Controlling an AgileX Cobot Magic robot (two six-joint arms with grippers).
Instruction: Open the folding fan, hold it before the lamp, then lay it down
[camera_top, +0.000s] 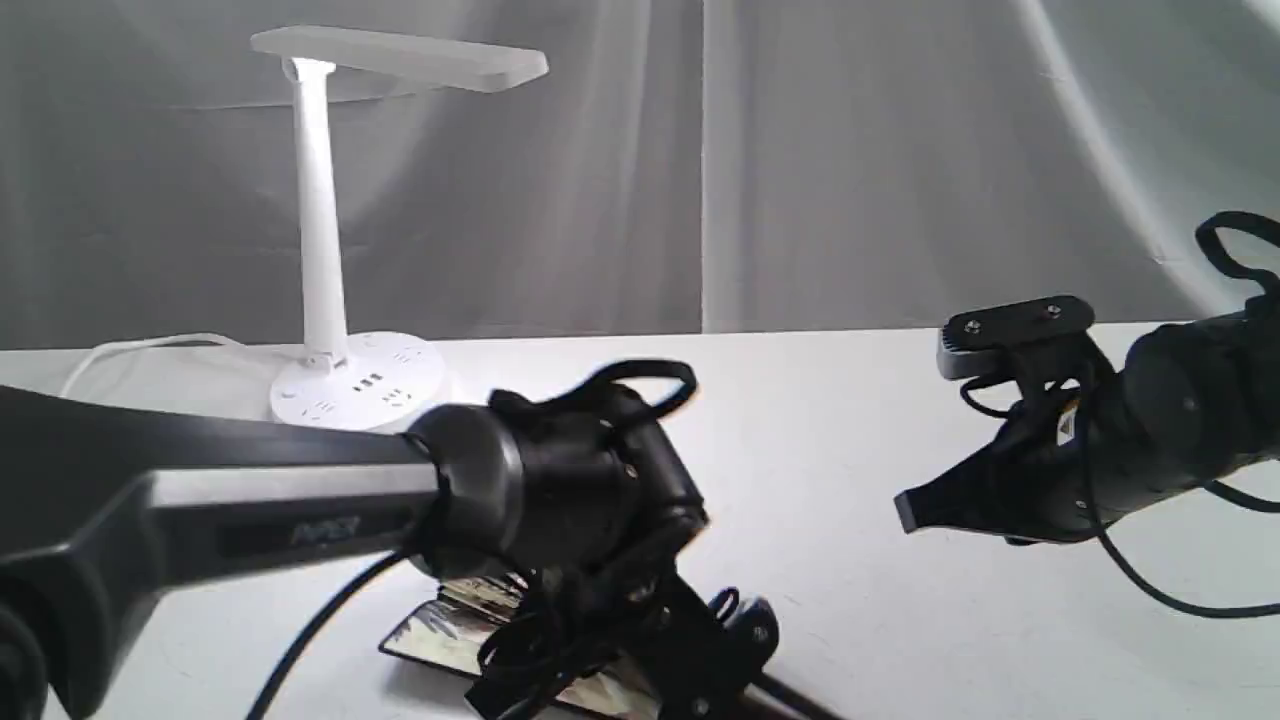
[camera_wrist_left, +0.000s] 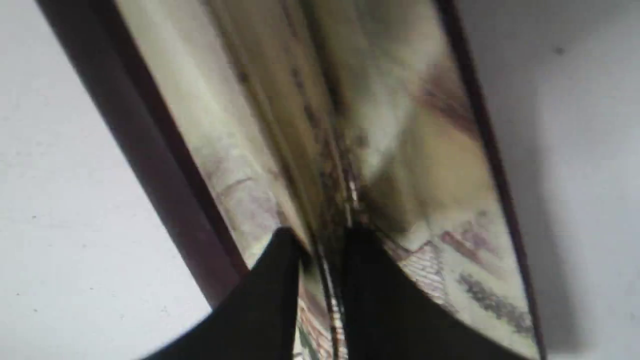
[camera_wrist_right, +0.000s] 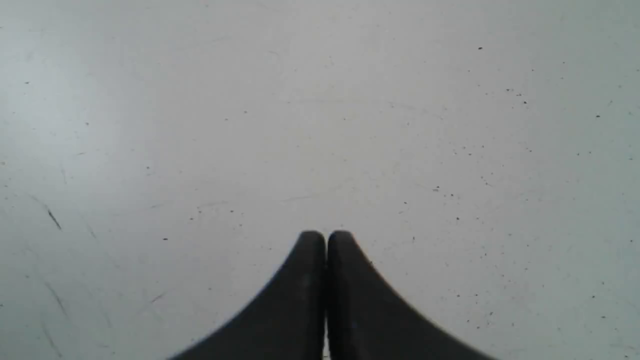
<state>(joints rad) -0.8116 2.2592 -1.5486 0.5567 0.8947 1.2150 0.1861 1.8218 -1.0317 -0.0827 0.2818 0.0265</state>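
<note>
The folding fan (camera_top: 440, 635) lies low at the table's front edge, only partly spread, its painted cream pleats and dark reddish-brown outer rib (camera_wrist_left: 150, 150) showing. My left gripper (camera_wrist_left: 322, 240) is shut on a bunch of the fan's (camera_wrist_left: 425, 175) middle pleats; in the exterior view the left gripper (camera_top: 600, 640) is mostly hidden under its own wrist and cables. The white lamp (camera_top: 320, 230) stands at the back left, its flat head overhanging to the right. Over bare table on the right hovers my right gripper (camera_top: 905, 510), shut and empty, fingertips (camera_wrist_right: 310, 245) pressed together.
The lamp's white cord (camera_top: 130, 347) runs off left along the back of the white table (camera_top: 850, 420). A grey curtain hangs behind. My left arm's black forearm (camera_top: 200, 500) crosses the front left. Black cables (camera_top: 1150, 590) trail from the right arm.
</note>
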